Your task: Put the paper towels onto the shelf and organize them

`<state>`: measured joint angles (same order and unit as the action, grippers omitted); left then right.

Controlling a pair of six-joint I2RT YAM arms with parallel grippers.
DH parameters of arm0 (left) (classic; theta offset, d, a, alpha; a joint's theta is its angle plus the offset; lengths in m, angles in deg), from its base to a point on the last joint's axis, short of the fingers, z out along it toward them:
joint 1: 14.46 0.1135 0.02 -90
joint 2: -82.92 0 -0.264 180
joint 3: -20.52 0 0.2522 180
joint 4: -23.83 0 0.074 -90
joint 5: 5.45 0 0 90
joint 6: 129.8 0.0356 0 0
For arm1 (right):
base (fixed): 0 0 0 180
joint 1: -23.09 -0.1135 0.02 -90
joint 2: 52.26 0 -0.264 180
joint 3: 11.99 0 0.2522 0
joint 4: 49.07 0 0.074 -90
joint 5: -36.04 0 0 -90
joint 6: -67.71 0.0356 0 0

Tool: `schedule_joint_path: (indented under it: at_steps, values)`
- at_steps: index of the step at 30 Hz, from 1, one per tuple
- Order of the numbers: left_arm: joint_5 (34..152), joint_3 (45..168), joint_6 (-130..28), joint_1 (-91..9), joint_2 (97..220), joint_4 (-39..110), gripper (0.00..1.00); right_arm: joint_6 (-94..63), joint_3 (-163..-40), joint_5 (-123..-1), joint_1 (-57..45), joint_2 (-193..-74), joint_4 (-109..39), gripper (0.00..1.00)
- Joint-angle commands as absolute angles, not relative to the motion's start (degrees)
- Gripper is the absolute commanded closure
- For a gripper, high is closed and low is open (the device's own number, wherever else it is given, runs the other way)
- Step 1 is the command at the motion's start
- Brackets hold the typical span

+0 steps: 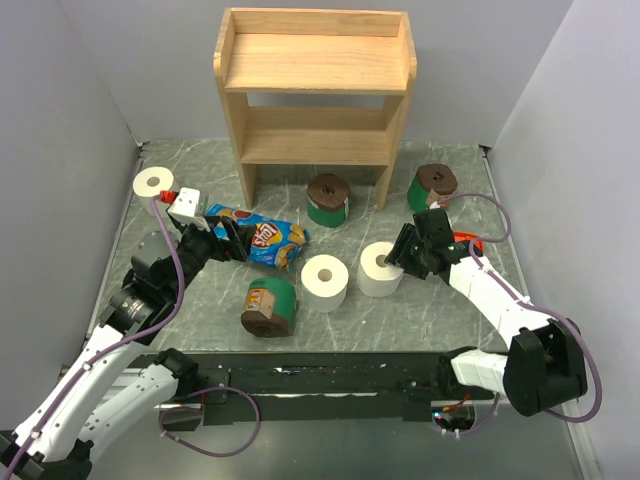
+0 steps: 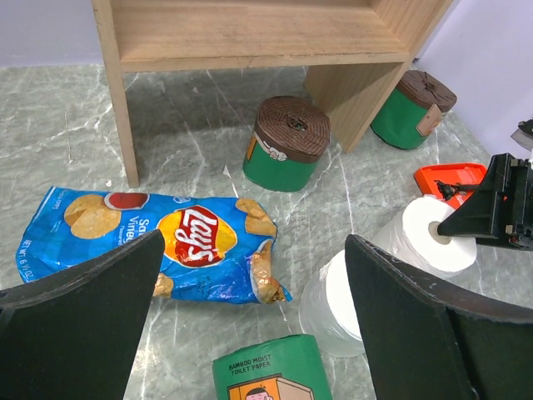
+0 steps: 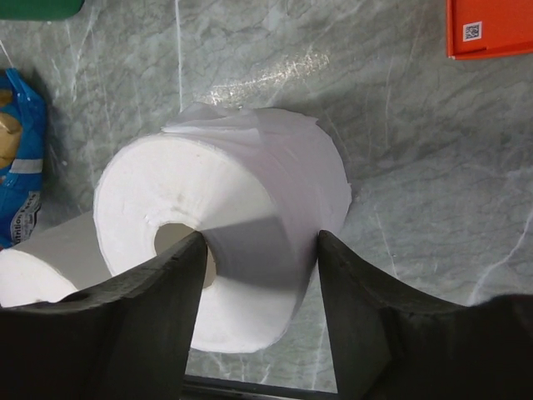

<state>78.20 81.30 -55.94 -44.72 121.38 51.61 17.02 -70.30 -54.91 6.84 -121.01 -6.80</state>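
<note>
The right gripper (image 3: 260,250) is straddling the wall of a white roll (image 3: 250,183) a little right of the table's (image 1: 360,325) middle, with one finger in the core for lifting. Whether it is already pressing, I cannot tell. The left gripper (image 2: 250,283) is hanging wide open.

Left fingers (image 2: 75,325) spread wide — right fingers (image 3: 133,333) only half apart, angled downward.

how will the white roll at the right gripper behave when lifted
Likely light and squashy: the white roll looks like soft paper wound round a hollow core, so a pinch may dent it. Its loose, wrinkled outer sheet may flap or unwrap.
</note>
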Motion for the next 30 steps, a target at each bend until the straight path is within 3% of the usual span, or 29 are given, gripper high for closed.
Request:
schedule_joint_path:
  at_steps: [1, 10, 17, 23, 30]
  values:
    - [78.4, 82.8, -55.3, -45.1, 121.2, 49.5, 0.04, 18.9, -71.2, -54.0, 7.0, -122.0, -6.1, 0.43]
    - [78.9, 82.7, -55.4, -45.1, 121.0, 49.4, 0.04, 23.0, -75.7, -54.7, 6.8, -117.0, -4.9, 0.62]
    - [78.8, 82.4, -55.4, -45.1, 120.3, 49.0, 0.04, 30.5, -80.5, -52.3, 5.8, -113.4, -9.5, 0.67]
    - [79.4, 82.5, -55.6, -45.2, 120.7, 49.0, 0.04, 40.0, -81.2, -49.1, 3.1, -112.2, -24.4, 0.67]
    - [81.1, 82.3, -56.1, -45.7, 121.1, 48.7, 0.04, 46.0, -88.8, -46.2, 2.2, -121.5, -37.4, 0.67]
